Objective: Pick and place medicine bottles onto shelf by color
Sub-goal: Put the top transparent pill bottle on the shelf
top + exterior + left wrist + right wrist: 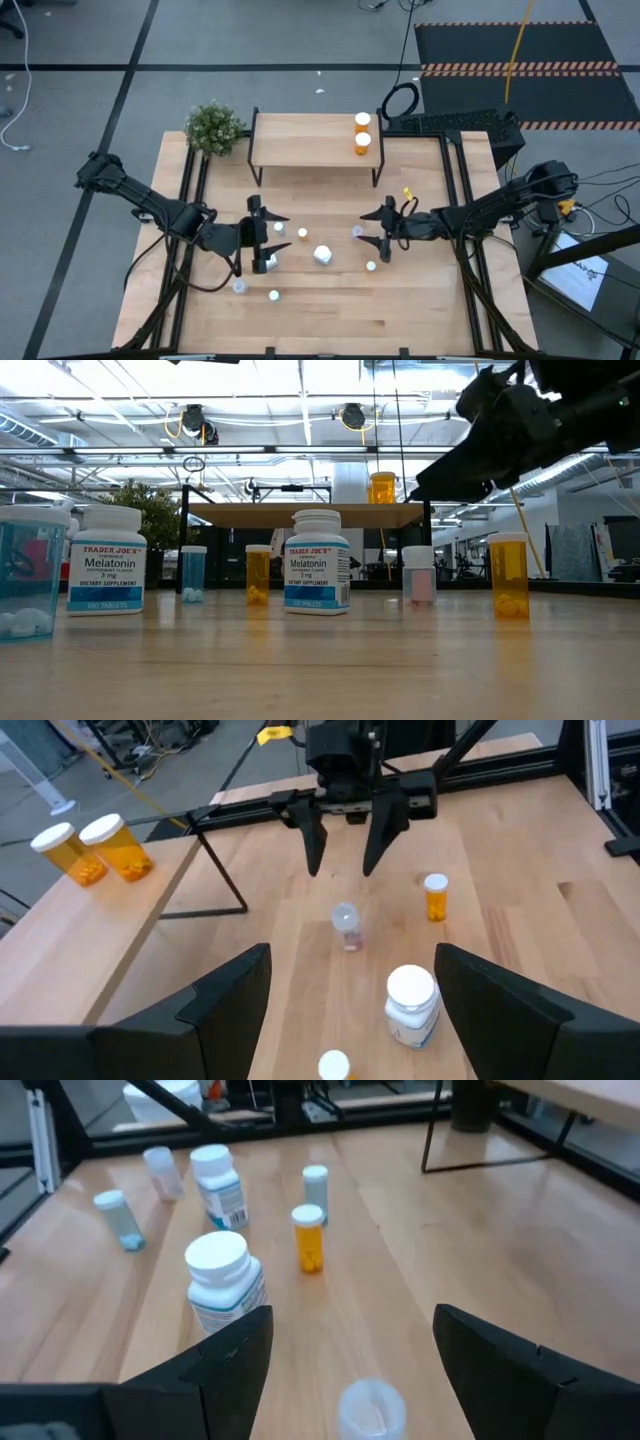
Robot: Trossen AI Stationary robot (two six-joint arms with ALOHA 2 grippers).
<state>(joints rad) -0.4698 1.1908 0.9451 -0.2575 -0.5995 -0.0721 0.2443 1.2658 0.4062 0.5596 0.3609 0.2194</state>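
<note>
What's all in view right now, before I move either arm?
Shelf: one, light wood on black legs, back of tabletop.
Shelved bottles: two, orange, shelf's right end.
Loose orange bottles: two, on the tabletop.
White Melatonin bottles: two, mid-tabletop.
Blue or pale bottles: at least three, scattered on the tabletop.
Plant: one, green, left of the shelf.
Box-like object: one, black, right of the shelf.
Left gripper: jaws open, among the bottles.
Right gripper: jaws open, facing a pale bottle.
</note>
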